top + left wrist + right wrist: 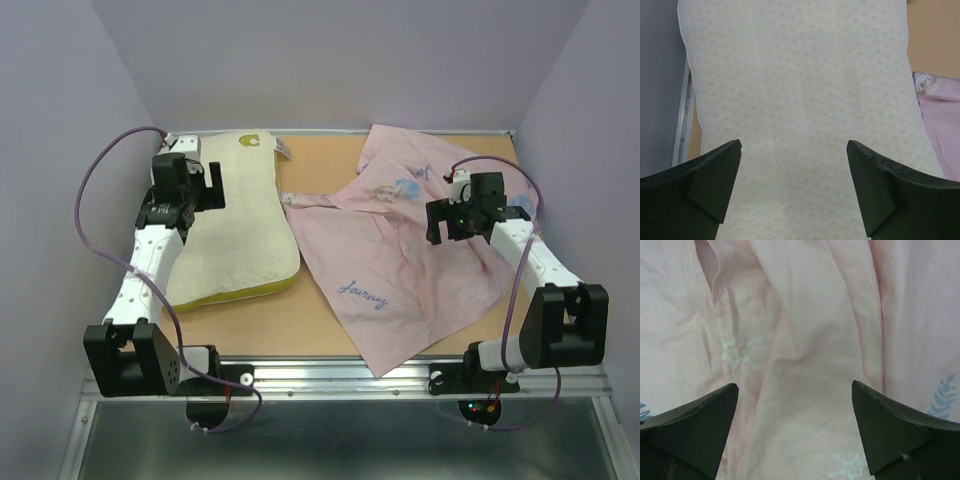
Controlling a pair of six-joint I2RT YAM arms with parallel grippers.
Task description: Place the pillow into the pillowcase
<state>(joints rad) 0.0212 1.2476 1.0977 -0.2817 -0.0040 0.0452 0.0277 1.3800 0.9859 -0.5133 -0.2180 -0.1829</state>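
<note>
From my remote seat I see both arms reaching out over the table (320,180), neither one holding anything. The left gripper (200,190) hangs above the pillow (235,225) with its jaws spread wide. In its wrist view the two dark fingers (715,170) stand well apart, and only the dotted cream surface of the pillow (800,90) shows between them. The tips do not touch the pillow.

The pillow lies on the left part of the table, its long side running from far to near. It has a small yellow logo (248,141) at the far end and a yellow band (240,293) along the near edge.

The pillowcase (400,270) lies crumpled on the right part, pale pink side up, with blue script (362,293) on the near half. Its near corner hangs over the table's front edge. One folded tip reaches left to just beside the pillow (touching or not, I cannot say). A strip of that pink cloth (940,130) also shows at the right edge of the left wrist view.

The right gripper (450,225) sits over the far right part of the pillowcase, jaws likewise wide apart and gripping nothing. Its wrist view is filled with wrinkled pink fabric (800,315) that carries pale snowflakes (737,347), and a blue leaf sprig (942,397) shows at the right edge. The fingers (705,420) frame a long fold. They hang above the cloth.
</note>
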